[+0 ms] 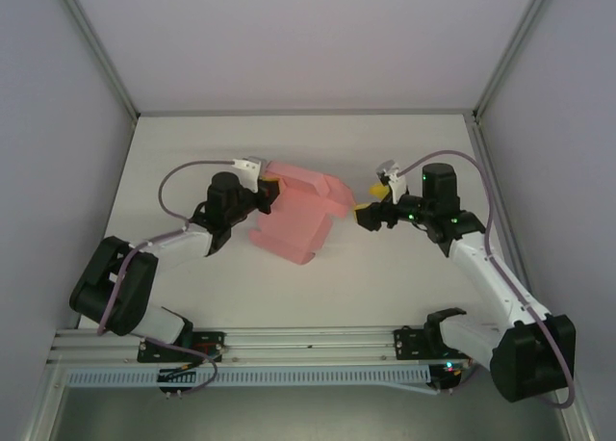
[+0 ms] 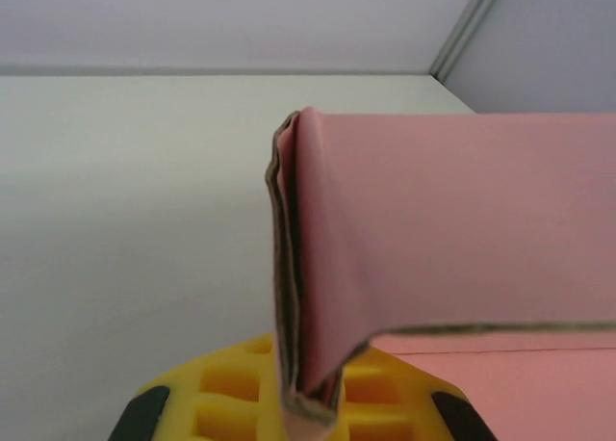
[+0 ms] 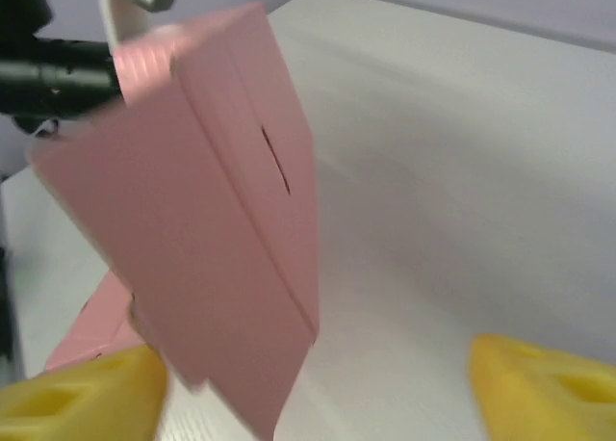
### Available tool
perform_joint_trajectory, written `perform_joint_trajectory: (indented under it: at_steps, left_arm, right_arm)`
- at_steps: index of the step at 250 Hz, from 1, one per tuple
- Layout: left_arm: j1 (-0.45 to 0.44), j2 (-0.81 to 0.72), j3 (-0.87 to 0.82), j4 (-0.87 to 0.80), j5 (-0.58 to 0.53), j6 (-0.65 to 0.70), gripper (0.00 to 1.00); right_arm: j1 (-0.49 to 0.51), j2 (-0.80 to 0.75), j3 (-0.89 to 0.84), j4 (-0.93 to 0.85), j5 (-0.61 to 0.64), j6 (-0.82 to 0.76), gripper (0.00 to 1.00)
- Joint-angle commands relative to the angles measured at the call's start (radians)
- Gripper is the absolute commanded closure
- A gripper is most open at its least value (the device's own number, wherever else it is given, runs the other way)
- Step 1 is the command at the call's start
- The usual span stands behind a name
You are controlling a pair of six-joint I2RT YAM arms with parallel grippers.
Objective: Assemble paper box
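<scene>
1. The left arm (image 1: 144, 258) reaches from the near left corner of the white counter (image 1: 289, 138) toward the middle, with a grey cable (image 1: 178, 176) looping over it.
2. The left tool (image 1: 267, 183) is clamped on the left edge of the paper box (image 1: 298, 215). In the left wrist view its yellow fingers (image 2: 221, 402) are pressed together on a folded double layer of pink card (image 2: 462, 220), which rises straight up from the pinch and bends off to the right.
3. The paper box sits in the middle of the counter between the two tools. It is partly folded and tilted, with one corner pointing toward the near edge. I cannot tell whether that corner touches the counter.
4. From the right wrist view the box (image 3: 212, 229) stands on edge and leans. It has crease lines, a short slit (image 3: 274, 162) in one panel, and a lower flap (image 3: 87, 325) off to the left.
5. The right tool (image 1: 369, 200) is just beside the right edge of the box, with its jaws wide apart. One yellow finger (image 3: 77, 393) is close against the card, though contact is unclear, and the other (image 3: 539, 383) is well clear of it.
6. The right arm (image 1: 491, 277) runs back to the near right corner.
</scene>
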Motion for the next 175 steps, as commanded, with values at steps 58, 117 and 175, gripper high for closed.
perform_joint_trajectory:
  at_steps: [58,117,175]
  left_arm:
    - [-0.020,-0.026,0.083,-0.073,-0.047,-0.045,1.00]
    - [-0.048,-0.027,0.081,-0.071,-0.055,-0.020,1.00]
    - [-0.065,0.003,0.090,-0.076,-0.079,-0.004,1.00]
  right_arm:
    - [0.121,0.008,-0.087,0.143,0.507,0.044,0.00]
    - [0.137,0.076,-0.060,0.343,0.517,0.135,0.00]
    - [0.176,0.120,-0.025,0.356,0.529,0.186,0.00]
